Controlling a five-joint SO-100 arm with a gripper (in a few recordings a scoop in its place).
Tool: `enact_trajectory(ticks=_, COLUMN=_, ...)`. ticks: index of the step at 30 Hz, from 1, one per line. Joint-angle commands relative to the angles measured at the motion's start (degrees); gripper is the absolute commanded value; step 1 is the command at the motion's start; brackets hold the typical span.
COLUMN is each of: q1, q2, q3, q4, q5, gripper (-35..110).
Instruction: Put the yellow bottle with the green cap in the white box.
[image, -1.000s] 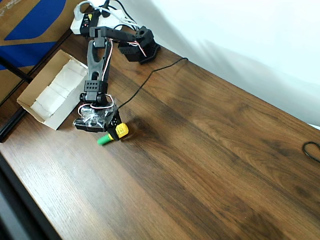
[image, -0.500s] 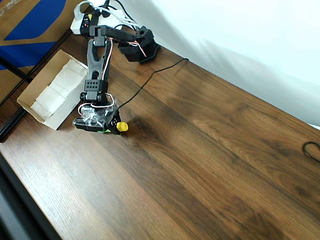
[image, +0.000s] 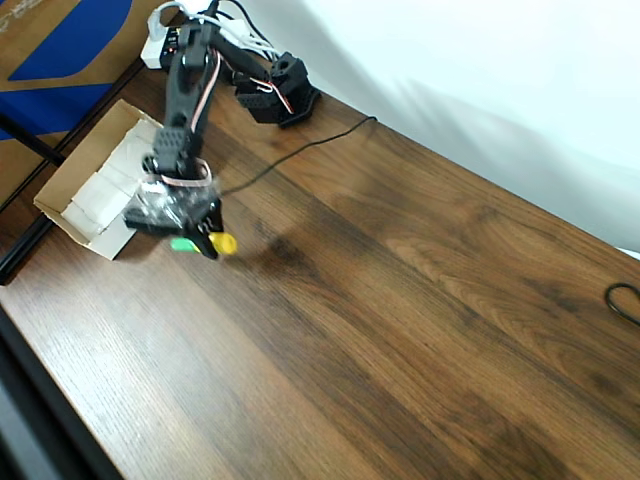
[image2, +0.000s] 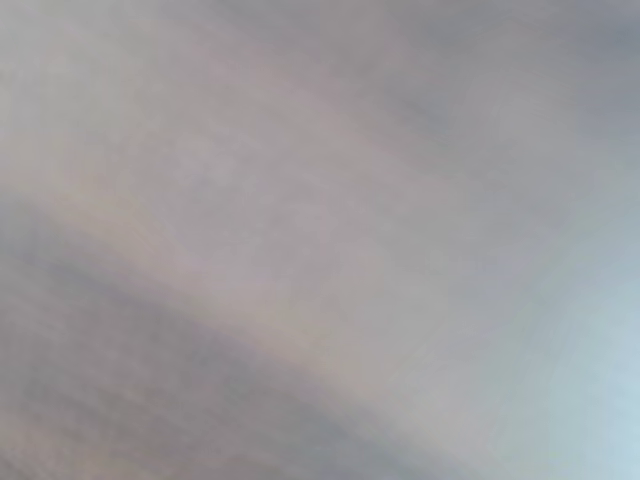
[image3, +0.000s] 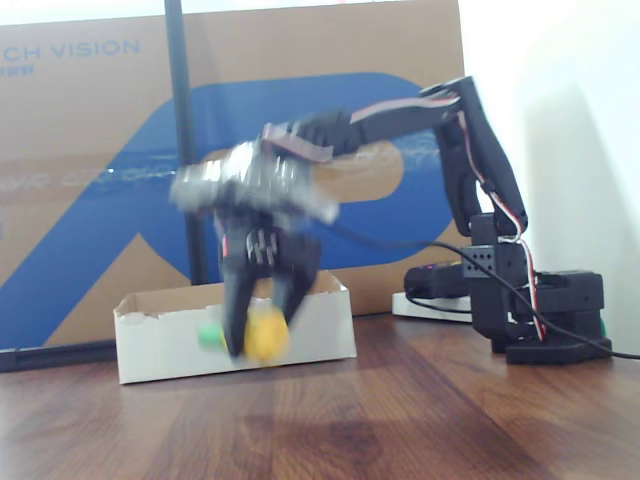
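**Bottle lifted, in transit toward box — risks and container contents**

Box (image: 88, 190): sits near the left edge of the tabletop (image: 400, 320) in the overhead view, open top. Inside: white paper pieces lying flat over the floor; nothing else made out. In the fixed view the box (image3: 170, 345) shows its white front wall, its interior hidden from this angle. A large brown-and-blue carton (image3: 100, 180) stands behind it, off the far-left corner.

End effector (image: 205, 243): closed on the bottle (image: 222, 243), which is off the tabletop. The yellow body pokes out on one side of the fingers, the green cap on the other, so the bottle lies crosswise in the grip. Fixed view agrees: end effector (image3: 262, 325) points down with the bottle (image3: 264, 335) at its tips, clear of the wood, in front of the box wall. Both are motion-blurred. Wrist view is a grey blur; nothing readable.

Position: bottle is just beside the box's near-right corner, not yet over the opening.

Risks (judgement):
- Grip looks to be near the fingertips on a small rounded body; a fast swing could twist or shed it short of the box.
- Carry height relative to the wall is unclear; too low, and the fingers or bottle clip the rim and shove the light box.
- Release before clearing the rim would drop it on the tabletop, where it could roll.
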Motion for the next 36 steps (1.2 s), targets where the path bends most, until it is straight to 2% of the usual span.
enact_trajectory(ticks=1, q1=1.8, q2=12.3, q3=1.9, q4=0.1, q5=0.1, gripper=0)
enact_trajectory(ticks=17, q1=14.7, q2=36.2, q3=16.5, q4=-0.8, q5=1.5, gripper=0)
enact_trajectory(ticks=27, q1=24.9, q2=43.4, q3=23.2, q4=-2.3, q5=1.7, gripper=0)
enact_trajectory(ticks=36, q1=34.5, q2=43.2, q3=26.9, q4=-8.9, q5=5.3, gripper=0)
